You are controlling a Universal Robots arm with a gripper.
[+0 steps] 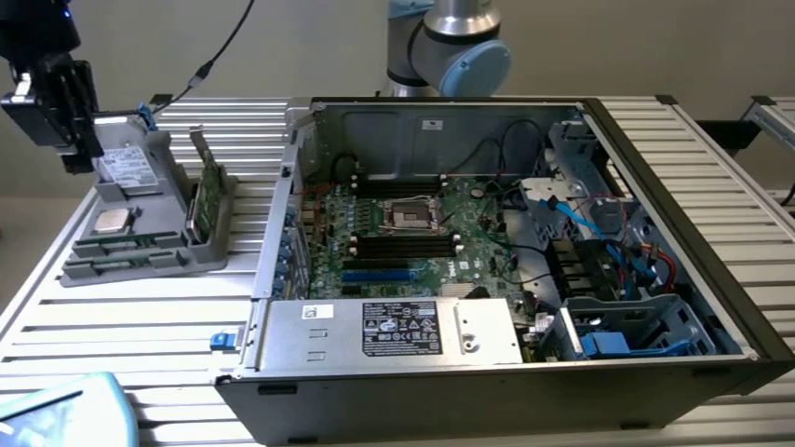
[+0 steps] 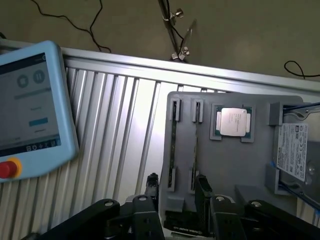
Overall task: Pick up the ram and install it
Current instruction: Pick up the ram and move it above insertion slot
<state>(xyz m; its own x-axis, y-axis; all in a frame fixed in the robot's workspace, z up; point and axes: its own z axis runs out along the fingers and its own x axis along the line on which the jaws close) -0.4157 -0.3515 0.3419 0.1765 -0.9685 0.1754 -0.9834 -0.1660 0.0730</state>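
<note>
- A ribbed silver metal surface (image 1: 125,326) (image 2: 120,125) carries everything.
- An open black-and-grey computer case (image 1: 497,400) lies on its side across the centre and right of the exterior view. Its green motherboard (image 1: 410,233) faces up.
- A grey and light-blue robot arm (image 1: 453,47) rises at the top centre, behind the case.
- A grey plastic tray (image 1: 125,273) (image 2: 235,165) with moulded pockets sits at the middle left of the exterior view, just beside the case.
- A light-blue touch-screen pendant (image 1: 62,410) (image 2: 30,105) with a red button lies in the lower left corner.
- The black pincer (image 1: 73,154) (image 2: 176,195) hangs at the upper left of the exterior view, by the tray's far end. Its two fingers stand apart, clamped on nothing.
- A silver hard drive (image 1: 125,169) (image 2: 292,150) rests in the tray's far pocket.
- A taller green card (image 1: 211,196) with a metal bracket stands upright along the tray's side nearest the case.
- The ram (image 1: 125,245) (image 2: 173,145) is a long, narrow dark-green circuit-board stick in a slim slot near the tray's front.
  - It is seen edge-on as a thin dark strip, so its chips cannot be made out.
  - Its long axis runs across the exterior view from left to right, one end pointing toward the case.
- A square silver processor chip (image 1: 114,221) (image 2: 232,121) lies flat between the hard drive and the ram's slot.
</note>
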